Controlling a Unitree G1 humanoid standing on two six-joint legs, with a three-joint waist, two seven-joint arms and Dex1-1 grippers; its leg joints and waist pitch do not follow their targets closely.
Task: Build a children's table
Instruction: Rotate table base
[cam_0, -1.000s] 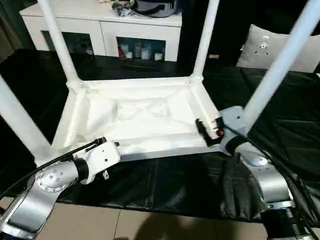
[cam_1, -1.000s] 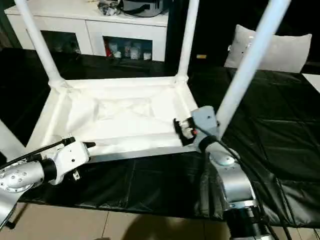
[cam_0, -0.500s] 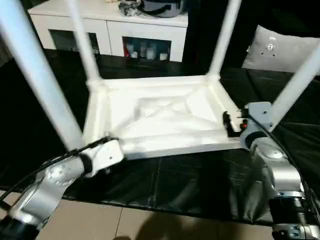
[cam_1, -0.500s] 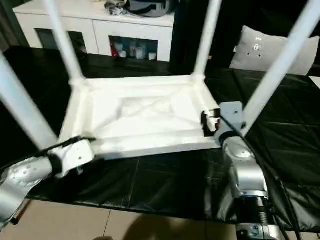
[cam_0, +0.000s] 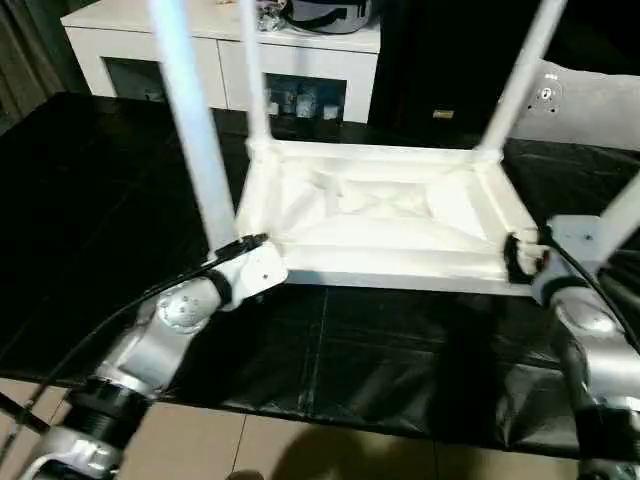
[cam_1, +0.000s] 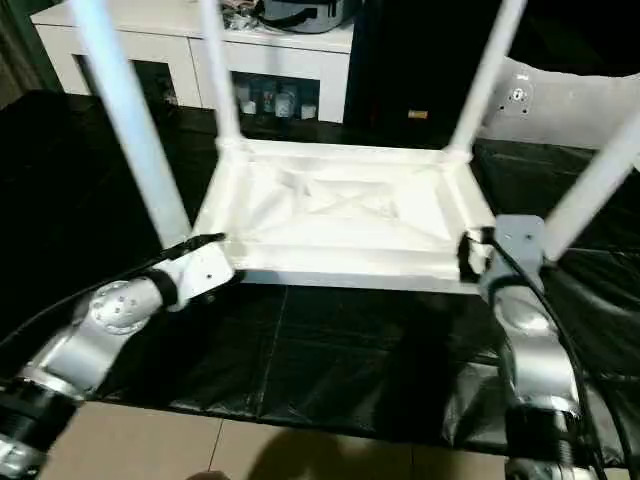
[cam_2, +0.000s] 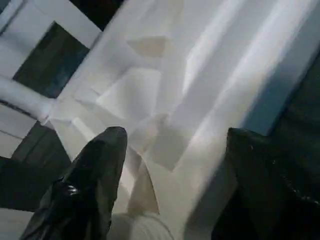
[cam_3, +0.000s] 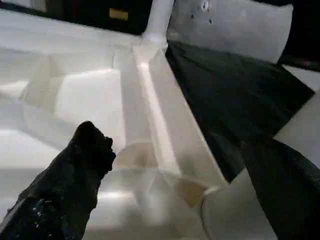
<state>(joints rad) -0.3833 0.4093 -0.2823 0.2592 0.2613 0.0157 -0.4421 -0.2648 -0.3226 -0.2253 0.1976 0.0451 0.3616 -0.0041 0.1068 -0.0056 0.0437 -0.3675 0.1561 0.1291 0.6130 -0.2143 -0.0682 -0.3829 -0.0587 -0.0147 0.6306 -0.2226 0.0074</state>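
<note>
Tabletop lies upside down on the black sheet, ribbed underside up, all four white legs standing up out of its corner sockets. White cabinet with glass doors stands behind it, a grey bag on top; a pale cushion rests on the sheet off to the right.

Left gripper sits at the near left corner, right by the foot of the near left leg. In the left wrist view its jaws straddle the tabletop's edge wall: one black finger inside over the ribs, the other outside over the sheet. Jaws stand wide; whether the pads press on the wall, cannot tell.

Right gripper sits at the near right corner, beside the near right leg. Right wrist view shows one finger over the ribbed inside, the other outside past the corner socket. Jaws close to fully spread, around the corner, no clear contact.
</note>
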